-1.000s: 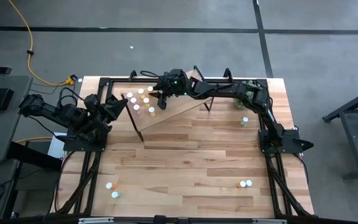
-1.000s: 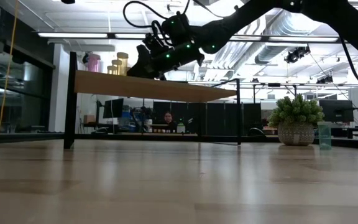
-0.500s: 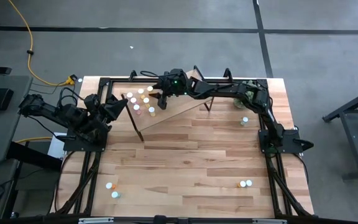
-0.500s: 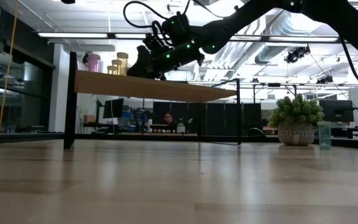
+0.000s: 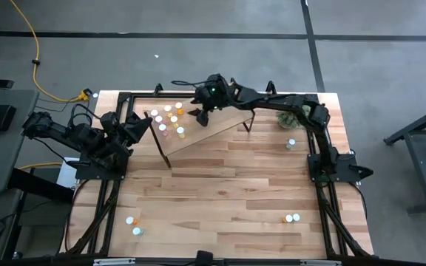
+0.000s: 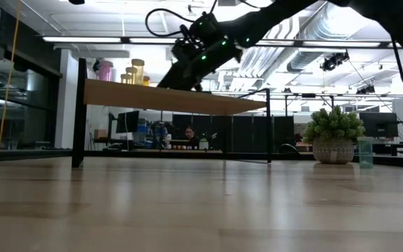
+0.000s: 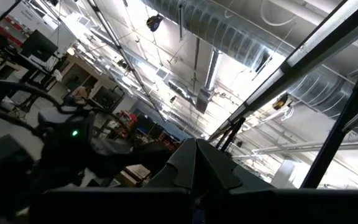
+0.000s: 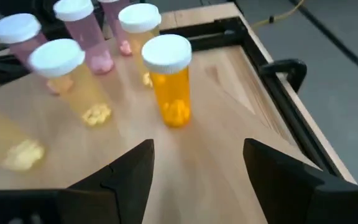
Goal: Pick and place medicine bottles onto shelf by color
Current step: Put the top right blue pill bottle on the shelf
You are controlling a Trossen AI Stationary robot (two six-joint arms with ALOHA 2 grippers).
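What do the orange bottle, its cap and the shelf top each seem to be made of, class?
Orange bottle: likely translucent plastic, since contents show through its body. Its cap: opaque white, probably matte plastic. Shelf: light wood, pale with faint visible grain, smooth finish.

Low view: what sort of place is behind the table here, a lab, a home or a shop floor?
Most likely an open office or lab: bare ceiling ducts, strip lights, and desks with monitors where a person sits.

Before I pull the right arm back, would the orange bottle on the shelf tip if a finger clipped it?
Probably: the orange bottle stands tall and narrow under a wide cap. It looks nearly empty, so likely light. On its side, its round body would roll.
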